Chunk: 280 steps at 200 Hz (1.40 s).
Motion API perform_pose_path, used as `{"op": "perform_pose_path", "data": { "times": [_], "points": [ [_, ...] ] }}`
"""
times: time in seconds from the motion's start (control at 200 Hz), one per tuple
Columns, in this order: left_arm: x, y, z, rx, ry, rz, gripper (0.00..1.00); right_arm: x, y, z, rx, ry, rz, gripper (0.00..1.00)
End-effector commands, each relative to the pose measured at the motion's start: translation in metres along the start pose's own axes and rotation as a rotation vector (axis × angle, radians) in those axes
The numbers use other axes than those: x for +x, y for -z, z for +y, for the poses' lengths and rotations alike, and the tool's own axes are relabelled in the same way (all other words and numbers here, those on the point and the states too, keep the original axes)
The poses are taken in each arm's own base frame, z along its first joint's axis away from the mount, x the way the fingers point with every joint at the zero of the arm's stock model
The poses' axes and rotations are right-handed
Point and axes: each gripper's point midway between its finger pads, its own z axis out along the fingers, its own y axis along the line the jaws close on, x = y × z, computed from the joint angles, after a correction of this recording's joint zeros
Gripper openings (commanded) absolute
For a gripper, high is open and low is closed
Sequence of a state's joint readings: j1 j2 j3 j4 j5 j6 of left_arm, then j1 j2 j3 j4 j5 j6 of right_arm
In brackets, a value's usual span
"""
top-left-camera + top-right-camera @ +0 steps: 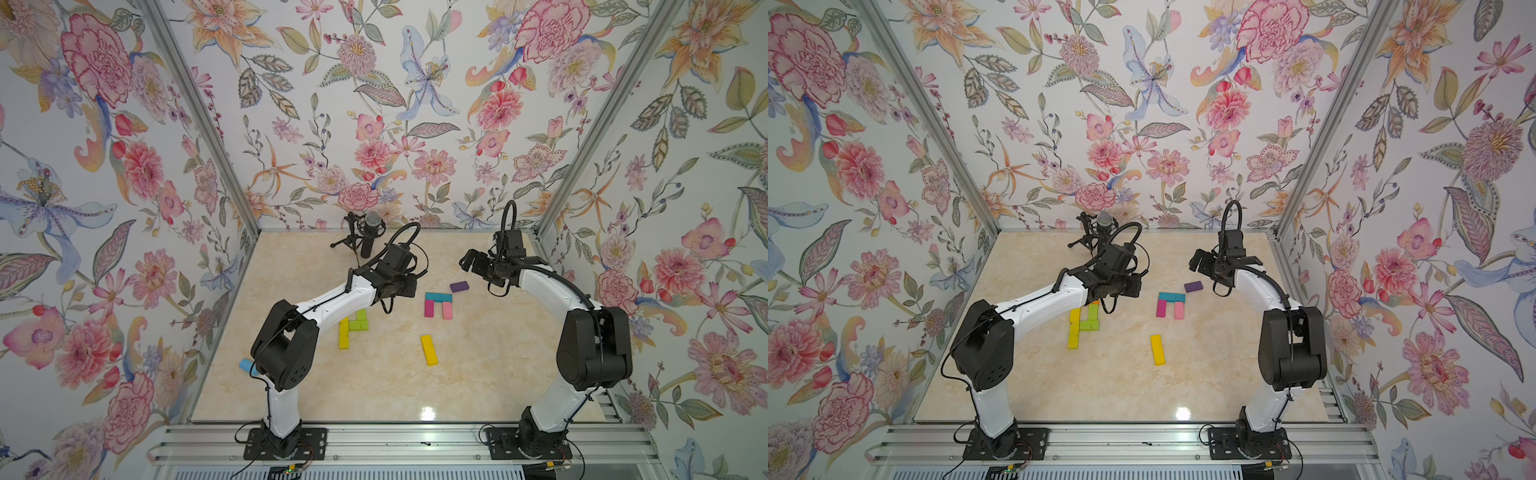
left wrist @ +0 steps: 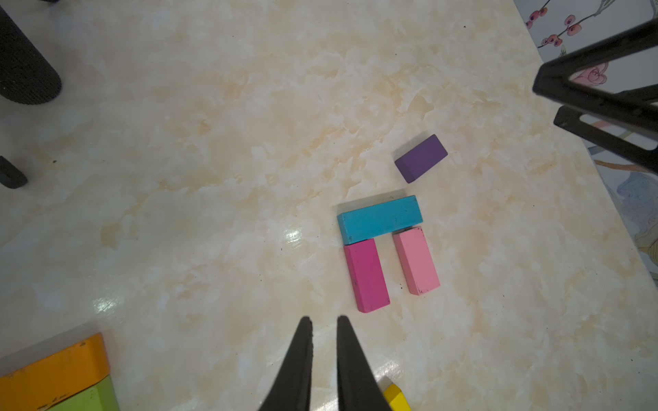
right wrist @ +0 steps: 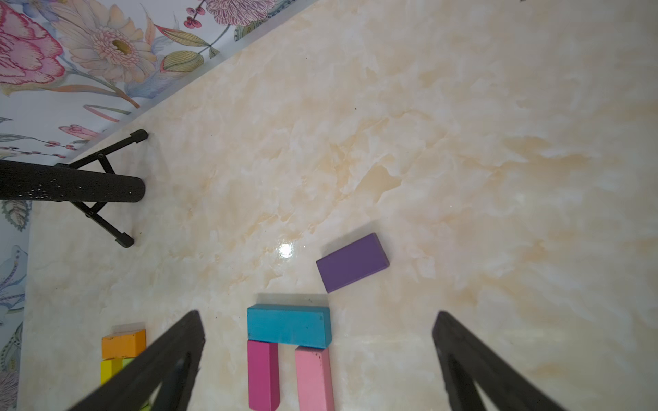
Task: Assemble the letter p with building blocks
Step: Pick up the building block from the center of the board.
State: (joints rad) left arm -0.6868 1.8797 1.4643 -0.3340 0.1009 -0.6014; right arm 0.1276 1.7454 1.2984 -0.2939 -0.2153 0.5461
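Note:
A teal block (image 1: pixel 438 296) lies across the far ends of a magenta block (image 1: pixel 429 308) and a pink block (image 1: pixel 447 310), forming an arch. A purple block (image 1: pixel 459 286) lies loose just beyond it. Further left, yellow (image 1: pixel 343 333), lime green (image 1: pixel 358 322) and orange (image 1: pixel 1095 302) blocks lie together, partly under my left arm. A long yellow block (image 1: pixel 429 350) lies alone nearer the front. My left gripper (image 2: pixel 324 320) hovers near the magenta block (image 2: pixel 366 275), jaws a narrow gap apart and empty. My right gripper (image 3: pixel 317 314) is wide open near the purple block, holding nothing.
A black microphone (image 1: pixel 370 232) on a tripod stands at the back of the marble table (image 1: pixel 478 374), behind my left wrist. A light blue block (image 1: pixel 246 365) sits at the table's left edge beside the left arm. Floral walls close in three sides.

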Motion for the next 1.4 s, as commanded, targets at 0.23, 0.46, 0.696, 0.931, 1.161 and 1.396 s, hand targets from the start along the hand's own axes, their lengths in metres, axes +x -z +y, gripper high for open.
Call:
{"op": "perform_pose_path", "data": {
  "times": [0.23, 0.46, 0.696, 0.931, 1.161, 1.396],
  "points": [
    [-0.006, 0.023, 0.012, 0.007, 0.037, -0.049, 0.16, -0.044, 0.031, -0.018, 0.003, -0.293, -0.246, 1.0],
    [-0.01, 0.024, 0.014, 0.008, 0.042, -0.051, 0.13, -0.061, 0.068, 0.023, -0.112, -0.28, -0.379, 1.0],
    [-0.015, 0.028, 0.015, 0.002, 0.061, -0.074, 0.12, -0.018, -0.02, -0.022, 0.046, -0.573, 0.035, 0.9],
    [-0.01, 0.038, 0.021, -0.013, 0.079, -0.092, 0.11, 0.012, -0.035, -0.011, 0.159, -0.734, 0.168, 0.83],
    [-0.011, 0.052, 0.027, -0.03, 0.078, -0.123, 0.1, 0.04, -0.036, -0.018, 0.332, -0.744, 0.247, 0.97],
    [-0.005, 0.053, 0.031, -0.027, 0.086, -0.125, 0.08, 0.066, -0.058, -0.019, 0.385, -0.821, 0.339, 0.86]
  ]
}}
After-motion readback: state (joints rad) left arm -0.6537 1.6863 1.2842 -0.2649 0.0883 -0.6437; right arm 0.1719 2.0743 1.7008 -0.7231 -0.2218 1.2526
